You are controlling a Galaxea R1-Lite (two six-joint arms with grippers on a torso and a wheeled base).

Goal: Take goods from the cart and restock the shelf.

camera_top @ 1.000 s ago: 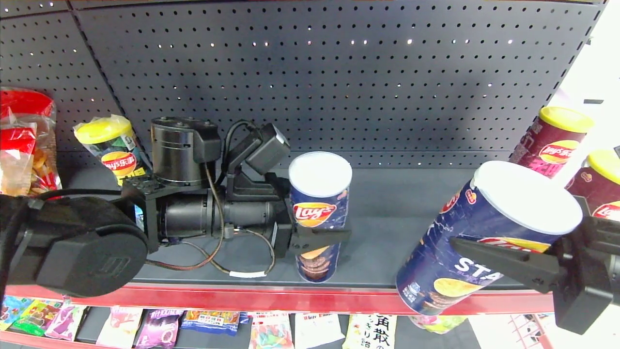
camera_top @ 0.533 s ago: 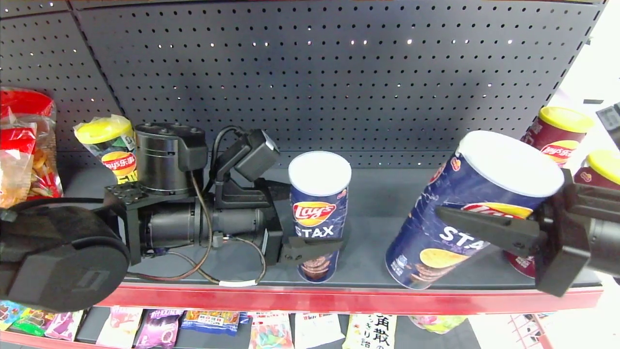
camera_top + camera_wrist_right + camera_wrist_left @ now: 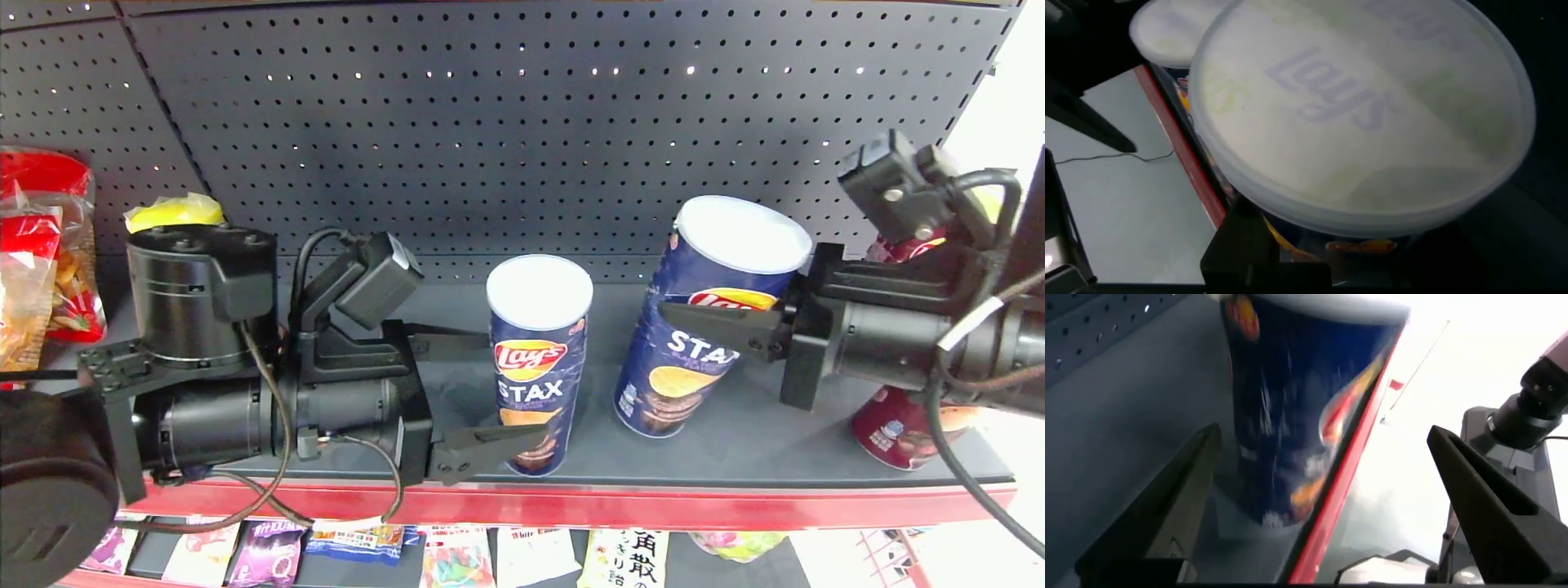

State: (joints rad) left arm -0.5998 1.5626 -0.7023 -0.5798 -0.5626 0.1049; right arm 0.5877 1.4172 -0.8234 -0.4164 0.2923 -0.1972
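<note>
Right hand (image 3: 702, 306) clamps the tilted chip can (image 3: 694, 367) mid-body, probably light, stiff but dentable and slick; left hand (image 3: 517, 382) stands open by the upright can (image 3: 535, 359).

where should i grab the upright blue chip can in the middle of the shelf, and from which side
Grip the upright blue can at mid-body, on its straight round wall below the white lid. Come in level from its left, where the open left gripper sits. The tilted blue can crowds its right side, and the pegboard closes off the back.
</note>
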